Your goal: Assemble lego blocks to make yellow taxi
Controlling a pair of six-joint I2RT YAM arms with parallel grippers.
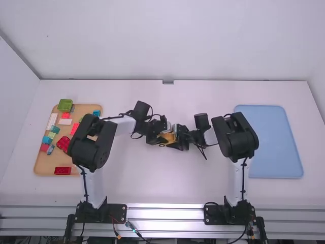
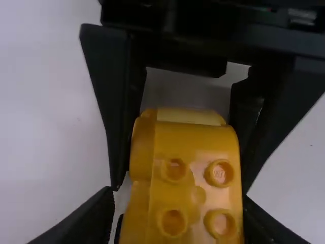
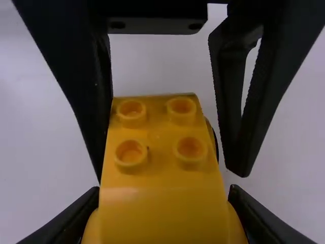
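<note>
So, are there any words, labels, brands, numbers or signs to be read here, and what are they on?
No text can be read.
Yellow block: tiny raised marks on top of one stud, too small to read.
Red block, blue mat: no print can be made out.

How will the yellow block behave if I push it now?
The yellow block will probably stay stiff; it looks like hard moulded plastic. Its smooth, glossy sides might be a little slippery. With the right gripper pressing on both sides, a push would more likely tilt it than roll it.
</note>
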